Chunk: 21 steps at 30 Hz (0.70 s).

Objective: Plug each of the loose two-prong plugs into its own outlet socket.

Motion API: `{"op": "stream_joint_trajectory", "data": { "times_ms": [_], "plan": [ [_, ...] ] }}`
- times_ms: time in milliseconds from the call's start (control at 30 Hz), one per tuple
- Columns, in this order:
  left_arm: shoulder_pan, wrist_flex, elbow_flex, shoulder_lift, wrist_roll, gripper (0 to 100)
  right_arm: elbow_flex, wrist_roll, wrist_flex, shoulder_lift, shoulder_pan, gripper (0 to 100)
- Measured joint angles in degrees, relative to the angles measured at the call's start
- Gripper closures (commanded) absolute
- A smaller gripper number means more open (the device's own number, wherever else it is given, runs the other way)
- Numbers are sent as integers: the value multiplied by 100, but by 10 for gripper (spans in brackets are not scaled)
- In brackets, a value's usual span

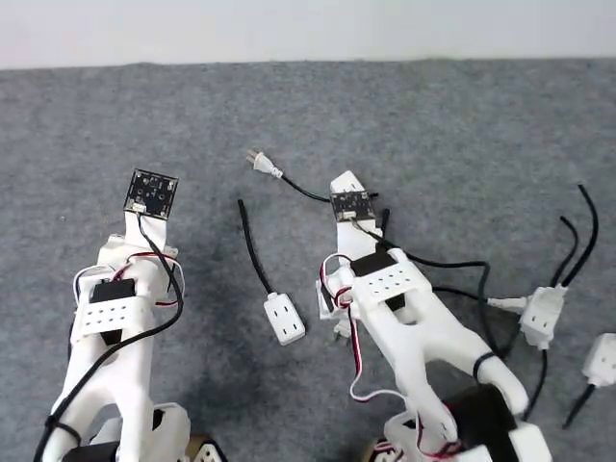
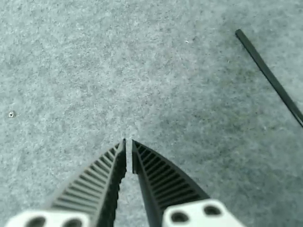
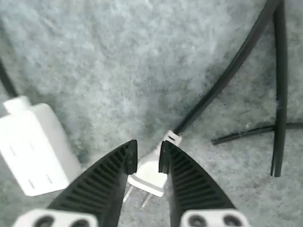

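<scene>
Right gripper (image 3: 147, 152) open over plug (image 3: 149, 177): body not yet pinched by flat sides, prongs (image 3: 127, 194) left free. Cord (image 3: 222, 78) trailed off over carpet (image 3: 94, 56). Socket (image 3: 33, 146) lying just beside plug. Left gripper (image 2: 129, 142) closed on nothing, above bare carpet. Second plug (image 1: 257, 161) lying loose, well apart from socket.

Plug judged light, hard, smooth; twist in grip likely under cord drag. Prongs judged thin, bendable. Socket judged light; sliding expected when pushed, bracing advised.
</scene>
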Motion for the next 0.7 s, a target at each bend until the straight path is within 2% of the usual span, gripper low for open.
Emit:
{"op": "stream_joint_trajectory", "data": {
  "times_ms": [233, 567, 700],
  "plan": [
    [0, 0, 0, 0, 0, 985, -264, 0, 79, 396, 360, 910],
    [0, 0, 0, 0, 0, 985, -264, 0, 105, 440, 369, 910],
    [0, 0, 0, 0, 0, 985, -299, 0, 264, 457, 369, 867]
  ]
}}
